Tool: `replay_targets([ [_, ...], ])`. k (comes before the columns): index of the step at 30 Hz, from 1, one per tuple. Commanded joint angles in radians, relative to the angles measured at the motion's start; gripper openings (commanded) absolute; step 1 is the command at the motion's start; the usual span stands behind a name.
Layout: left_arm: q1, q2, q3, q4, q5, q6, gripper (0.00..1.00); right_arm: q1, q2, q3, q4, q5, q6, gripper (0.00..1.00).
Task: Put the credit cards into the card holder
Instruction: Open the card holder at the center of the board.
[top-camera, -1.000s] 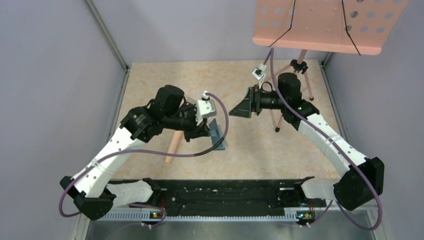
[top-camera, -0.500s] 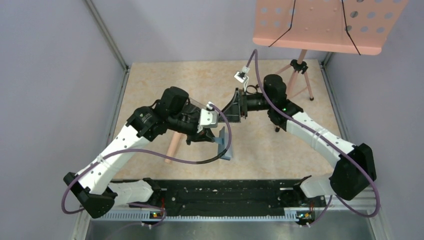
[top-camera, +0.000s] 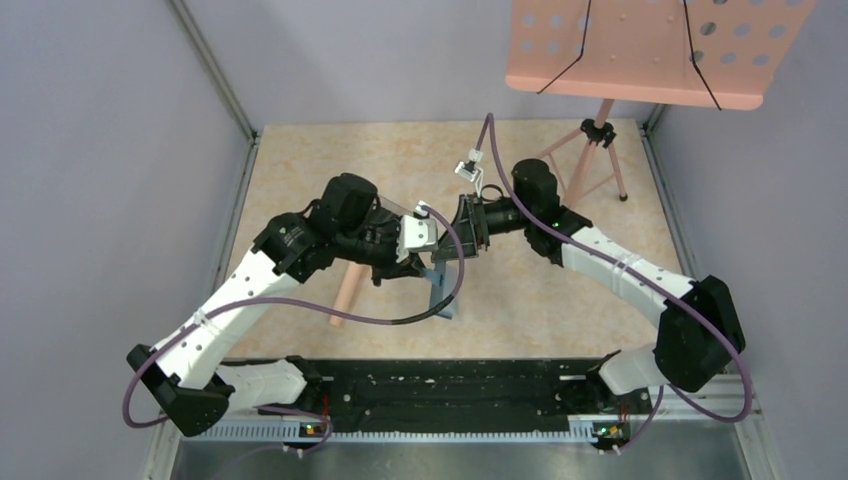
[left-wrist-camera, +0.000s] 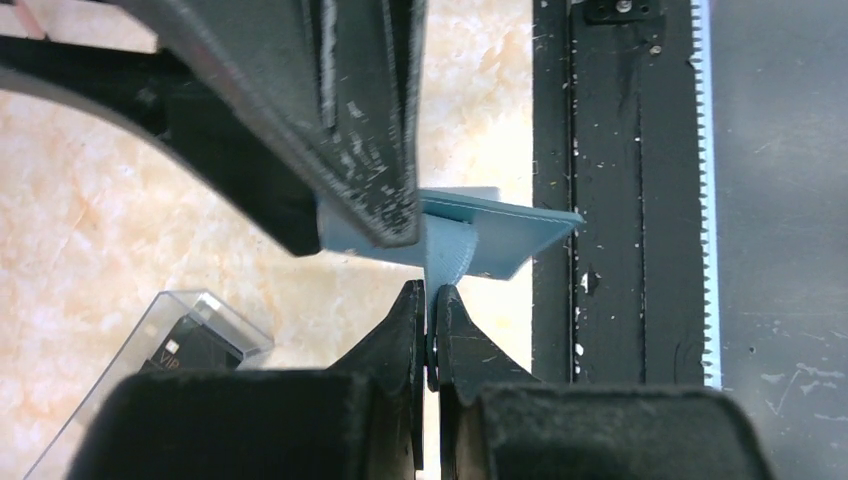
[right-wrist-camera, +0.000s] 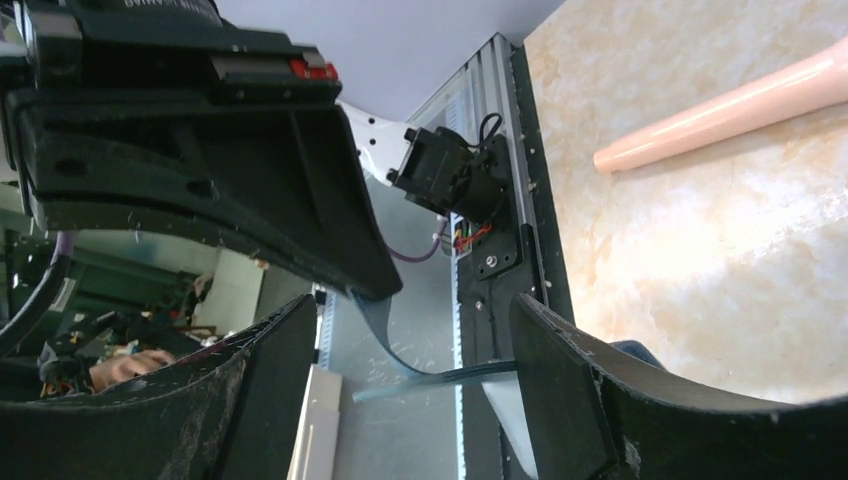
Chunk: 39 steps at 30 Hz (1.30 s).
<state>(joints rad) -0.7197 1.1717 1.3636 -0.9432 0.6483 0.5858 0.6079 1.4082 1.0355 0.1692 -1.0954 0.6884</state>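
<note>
The teal card holder (top-camera: 440, 288) is held part-open in the air above mid-surface, one flap pinched edge-on in the left end effector (left-wrist-camera: 431, 297), whose jaws are clamped tight on it. The right end effector (right-wrist-camera: 410, 315), spread wide, straddles the holder's thin edge, seemingly without touching. A black card (left-wrist-camera: 183, 352) lies in a clear box (left-wrist-camera: 225, 318) near the left end effector. Bare surface (top-camera: 520, 300) opens to the right; a pink rod (top-camera: 346, 290) lies to the left.

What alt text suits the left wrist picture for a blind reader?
The left end effector pinches the edge of a blue wallet over a beige table. A clear box sits lower left, a black rail right.
</note>
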Motion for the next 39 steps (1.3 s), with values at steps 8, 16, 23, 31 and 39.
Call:
replay_targets([
  [8,0.000,-0.047,-0.015,0.101,-0.195,-0.087,0.00,0.012,-0.116,-0.034,-0.162,-0.047,-0.094,0.66],
  [16,0.000,-0.025,-0.017,0.146,-0.163,-0.131,0.00,0.063,-0.120,-0.015,-0.277,0.062,-0.169,0.75],
  [23,0.000,-0.024,-0.018,0.187,-0.124,-0.148,0.00,0.109,-0.116,0.030,-0.399,0.255,-0.284,0.74],
  [31,0.000,-0.024,-0.034,0.253,-0.079,-0.215,0.00,0.131,-0.125,0.044,-0.436,0.426,-0.291,0.47],
  [39,0.000,-0.018,-0.033,0.258,-0.118,-0.257,0.10,0.133,-0.135,0.059,-0.455,0.569,-0.271,0.00],
])
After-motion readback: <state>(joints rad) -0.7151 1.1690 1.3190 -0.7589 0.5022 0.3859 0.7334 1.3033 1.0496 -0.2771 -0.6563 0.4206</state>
